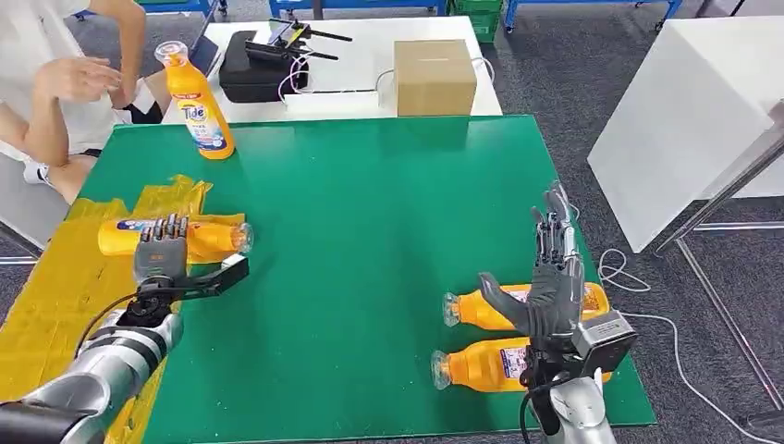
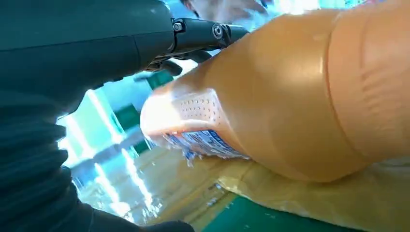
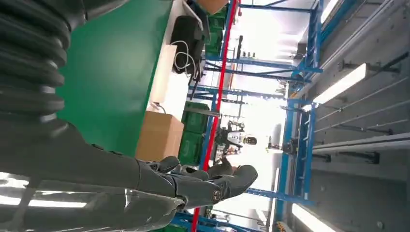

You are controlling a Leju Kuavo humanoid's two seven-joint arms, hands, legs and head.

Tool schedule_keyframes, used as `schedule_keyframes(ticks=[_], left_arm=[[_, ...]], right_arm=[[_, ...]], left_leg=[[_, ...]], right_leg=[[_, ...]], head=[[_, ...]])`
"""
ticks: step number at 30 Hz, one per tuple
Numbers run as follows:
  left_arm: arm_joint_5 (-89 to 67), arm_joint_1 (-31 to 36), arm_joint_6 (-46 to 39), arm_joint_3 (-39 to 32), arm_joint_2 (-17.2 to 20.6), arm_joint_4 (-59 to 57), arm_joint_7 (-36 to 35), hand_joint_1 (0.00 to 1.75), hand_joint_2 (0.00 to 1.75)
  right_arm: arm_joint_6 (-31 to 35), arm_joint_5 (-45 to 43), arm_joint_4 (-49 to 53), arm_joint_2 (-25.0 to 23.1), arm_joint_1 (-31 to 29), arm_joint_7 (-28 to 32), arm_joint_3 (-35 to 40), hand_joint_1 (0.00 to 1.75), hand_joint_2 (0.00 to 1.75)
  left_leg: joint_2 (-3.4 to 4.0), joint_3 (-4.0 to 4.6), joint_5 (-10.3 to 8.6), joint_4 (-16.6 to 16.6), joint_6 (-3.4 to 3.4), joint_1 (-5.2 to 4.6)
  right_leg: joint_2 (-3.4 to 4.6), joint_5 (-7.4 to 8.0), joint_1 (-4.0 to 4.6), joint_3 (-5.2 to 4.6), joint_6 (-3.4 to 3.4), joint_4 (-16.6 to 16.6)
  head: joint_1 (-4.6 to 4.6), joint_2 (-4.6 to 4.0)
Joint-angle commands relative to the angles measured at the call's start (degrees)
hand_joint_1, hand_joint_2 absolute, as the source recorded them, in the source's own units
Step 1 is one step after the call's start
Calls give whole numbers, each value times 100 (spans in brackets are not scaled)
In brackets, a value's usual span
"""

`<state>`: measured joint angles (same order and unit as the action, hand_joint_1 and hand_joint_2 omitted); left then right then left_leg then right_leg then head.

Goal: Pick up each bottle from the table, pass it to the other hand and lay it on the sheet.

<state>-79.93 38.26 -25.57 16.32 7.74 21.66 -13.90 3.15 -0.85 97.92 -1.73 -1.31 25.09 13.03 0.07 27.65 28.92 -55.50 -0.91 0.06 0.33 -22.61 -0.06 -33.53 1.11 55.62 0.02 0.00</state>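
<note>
An orange bottle (image 1: 208,238) lies on its side on the yellow sheet (image 1: 55,287) at the table's left edge. My left hand (image 1: 162,252) is over it, fingers stretched across its body and thumb spread out to the right, not clasping it. In the left wrist view the bottle (image 2: 290,96) rests on the sheet (image 2: 338,203) with straight fingers (image 2: 203,34) above it. Two more orange bottles (image 1: 476,310) (image 1: 476,367) lie at the near right. My right hand (image 1: 550,277) is raised above them, fingers straight and apart, empty. A Tide bottle (image 1: 199,102) stands at the far left.
A person (image 1: 55,83) sits at the far left corner, hands near the standing bottle. Beyond the green mat (image 1: 370,203) a cardboard box (image 1: 434,76) and a black case (image 1: 263,65) sit on a white table. Another white table (image 1: 684,111) stands to the right.
</note>
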Motion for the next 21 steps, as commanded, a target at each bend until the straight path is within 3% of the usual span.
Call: schedule_keyframes(ticks=[1, 5, 6, 8, 13, 17, 21], left_arm=[[1258, -240, -983, -1296, -664, 341, 1919, 0, 175], [1382, -257, -1048, -1313, -737, 503, 2031, 0, 175], [1882, -401, -1202, -1401, -829, 909, 2561, 0, 175], [2338, -526, -1143, -1377, -932, 1383, 2935, 0, 175], [3496, -927, -143, -970, -953, 2772, 3012, 0, 175], [4057, -1278, -105, -691, -900, 3809, 3109, 0, 175], [4271, -1417, -132, -666, -893, 4144, 3180, 0, 175]], right_arm=[[33, 86, -247, 15, -16, -16, -209, 0, 175], [60, 115, -256, 18, 5, 6, -216, 0, 175], [119, 160, -223, 11, 37, 35, -226, 0, 175], [164, 191, -189, 12, 81, 42, -237, 0, 175], [275, 275, -117, -17, 182, 41, -299, 0, 175], [339, 342, -51, -38, 292, 41, -342, 0, 175], [416, 473, -29, -24, 321, 54, -324, 0, 175]], left_leg=[[-10, -13, 0, 8, 2, 7], [-13, -9, 2, 2, 0, 3], [-10, -9, 5, 1, 1, 8], [-7, -10, 8, 2, 2, 8], [-16, -2, 8, -3, 2, 8], [-4, 3, 10, -4, 3, 9], [-4, 3, 10, -3, 4, 8]], right_leg=[[-12, 2, 7, 21, 6, -17], [-14, -3, 4, 15, 5, -8], [-12, -4, 8, 17, 5, -11], [-9, -5, 8, 19, 6, -11], [-19, -9, 9, 8, 4, -8], [-6, -5, 10, 2, 4, -7], [-6, -6, 9, -2, 3, -6]], head=[[0, 0], [0, 0], [0, 0], [2, 0], [0, 0], [0, 0], [-2, 0]])
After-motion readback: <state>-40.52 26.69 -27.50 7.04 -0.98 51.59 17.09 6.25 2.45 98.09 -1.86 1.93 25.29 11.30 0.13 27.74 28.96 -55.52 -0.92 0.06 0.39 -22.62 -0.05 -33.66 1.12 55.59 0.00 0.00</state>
